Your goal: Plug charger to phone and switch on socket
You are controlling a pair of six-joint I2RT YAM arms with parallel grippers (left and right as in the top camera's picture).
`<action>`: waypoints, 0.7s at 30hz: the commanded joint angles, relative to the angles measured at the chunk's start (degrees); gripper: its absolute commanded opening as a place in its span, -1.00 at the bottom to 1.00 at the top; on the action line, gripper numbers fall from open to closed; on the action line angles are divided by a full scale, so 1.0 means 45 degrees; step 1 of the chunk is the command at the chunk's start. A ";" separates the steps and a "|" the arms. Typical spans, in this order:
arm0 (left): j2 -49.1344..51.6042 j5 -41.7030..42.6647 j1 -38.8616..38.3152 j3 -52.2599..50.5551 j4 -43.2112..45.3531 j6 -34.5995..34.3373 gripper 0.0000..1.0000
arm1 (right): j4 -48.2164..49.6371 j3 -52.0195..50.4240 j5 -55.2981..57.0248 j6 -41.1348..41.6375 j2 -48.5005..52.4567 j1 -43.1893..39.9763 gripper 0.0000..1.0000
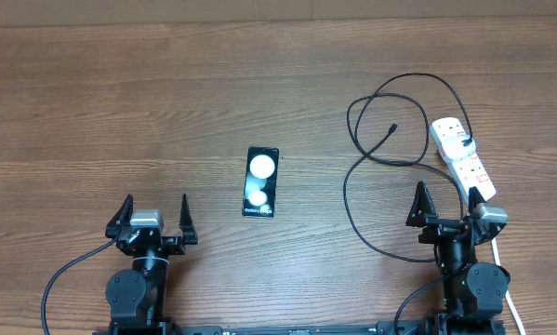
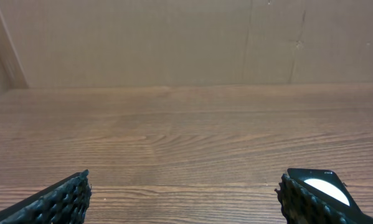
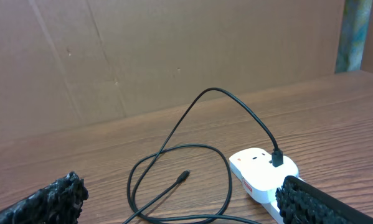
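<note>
**Overhead view.** The phone [image 1: 260, 181] lies flat near the middle of the wooden table [image 1: 120, 112], glossy face up, with two white round spots and small white text at its near end. The left gripper [image 1: 155, 202] rests nearer the robot than the phone and to the phone's left. Its jaws are spread wide and hold nothing. The right gripper [image 1: 444, 194] sits well to the right of the phone, likewise spread wide and empty. The socket [image 1: 459, 154], a white strip with red switches, lies farther right of the phone than that gripper, set at a slant. Its near end overlaps the gripper's outer finger in this view, and contact cannot be judged. The charger [image 1: 345, 197] loops across the table between the phone and the socket. Its connector tip [image 1: 392, 127] lies free on the wood, well apart from the phone.

**Left wrist view.** Both ribbed fingers [image 2: 55, 202] of the left gripper [image 2: 183, 205] frame bare table [image 2: 174, 137], far apart, with nothing between them. One corner of the phone [image 2: 326, 186], showing a white spot, appears just behind the right-hand finger. A cardboard wall [image 2: 142, 43] closes the far edge.

**Right wrist view.** The right gripper [image 3: 183, 208] stands fully spread, its fingers [image 3: 43, 202] at the two lower corners, gripping nothing. The socket [image 3: 261, 171] lies just beyond the right-hand finger. The charger [image 3: 236, 102] rises in an arch from its plug [image 3: 277, 160], which is seated in the socket's far end, then coils on the table. The connector tip [image 3: 184, 176] rests on the wood inside the coil, touching neither finger.
</note>
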 commanded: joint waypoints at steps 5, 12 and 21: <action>-0.0146 0.0321 -0.0049 -0.0034 -0.0015 0.0097 0.99 | 0.0102 -0.0136 0.0073 -0.0083 -0.0126 0.0068 1.00; -0.0146 0.0753 -0.0049 0.0092 -0.0223 -0.0670 1.00 | 0.0102 -0.0136 0.0073 -0.0083 -0.0126 0.0068 1.00; -0.0141 0.0899 -0.0049 0.2016 -0.3007 -0.0661 0.99 | 0.0102 -0.0136 0.0078 -0.0083 -0.0126 0.0068 1.00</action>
